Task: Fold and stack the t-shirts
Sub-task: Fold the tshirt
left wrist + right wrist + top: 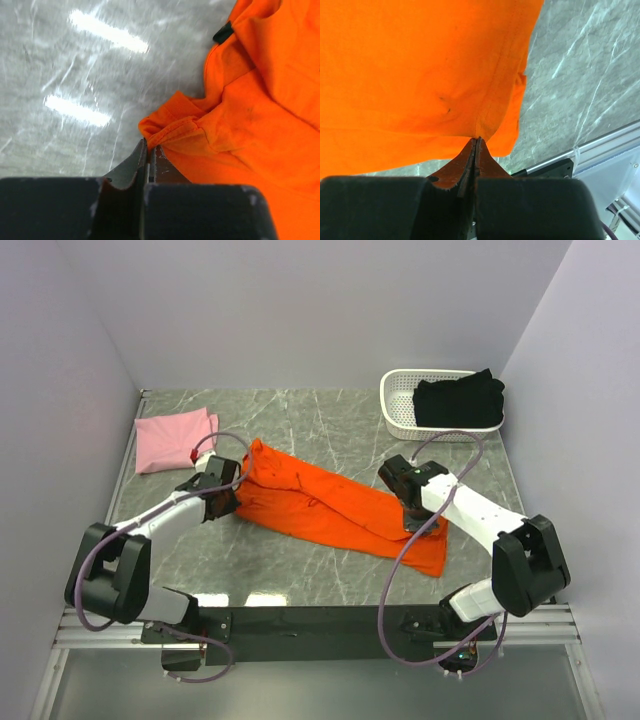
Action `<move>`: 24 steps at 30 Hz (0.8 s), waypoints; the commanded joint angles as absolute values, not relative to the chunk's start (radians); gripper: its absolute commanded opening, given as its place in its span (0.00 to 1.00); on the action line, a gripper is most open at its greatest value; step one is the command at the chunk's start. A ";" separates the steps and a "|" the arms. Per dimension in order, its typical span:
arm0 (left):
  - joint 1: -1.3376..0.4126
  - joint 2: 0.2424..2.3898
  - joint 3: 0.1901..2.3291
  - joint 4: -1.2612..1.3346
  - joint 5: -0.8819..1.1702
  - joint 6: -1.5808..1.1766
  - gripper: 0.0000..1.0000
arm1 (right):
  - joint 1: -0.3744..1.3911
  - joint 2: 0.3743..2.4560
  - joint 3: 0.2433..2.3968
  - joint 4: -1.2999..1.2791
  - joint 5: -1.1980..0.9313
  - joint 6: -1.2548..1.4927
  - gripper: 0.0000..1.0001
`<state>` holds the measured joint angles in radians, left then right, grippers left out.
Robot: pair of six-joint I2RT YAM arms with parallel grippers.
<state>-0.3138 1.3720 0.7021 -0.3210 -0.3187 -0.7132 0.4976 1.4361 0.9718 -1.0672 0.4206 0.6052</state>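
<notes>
Bright orange t-shirt (330, 505); pale pink t-shirt (172, 438); black t-shirt (458, 400); white basket (395, 412); grey table (300, 420), white veining.

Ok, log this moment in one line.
left gripper: shut on orange t-shirt; right gripper: shut on orange t-shirt; pink t-shirt: folded; black t-shirt: in basket

Behind the orange t-shirt (330, 508) a wide stretch of bare table (320, 425) lies open, bounded far left by the pink t-shirt (172, 440) and far right by the white basket (400, 405) holding the black t-shirt (458, 400). The left arm (165, 515) and right arm (470, 510) block the orange t-shirt's two ends; a narrower bare strip runs before it
</notes>
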 commanded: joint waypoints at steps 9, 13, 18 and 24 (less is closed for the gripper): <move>-0.285 1.545 0.873 -0.400 -0.403 -0.647 0.01 | 0.541 1.428 0.934 -1.089 0.428 0.620 0.00; -0.252 1.589 0.911 -0.394 -0.399 -0.626 0.01 | 0.580 1.463 0.933 -1.100 0.430 0.637 0.00; -0.232 1.666 0.985 -0.391 -0.400 -0.601 0.01 | 0.640 1.508 0.930 -1.112 0.433 0.667 0.00; -0.227 1.729 1.043 -0.394 -0.393 -0.575 0.00 | 0.699 1.520 0.917 -1.146 0.440 0.718 0.00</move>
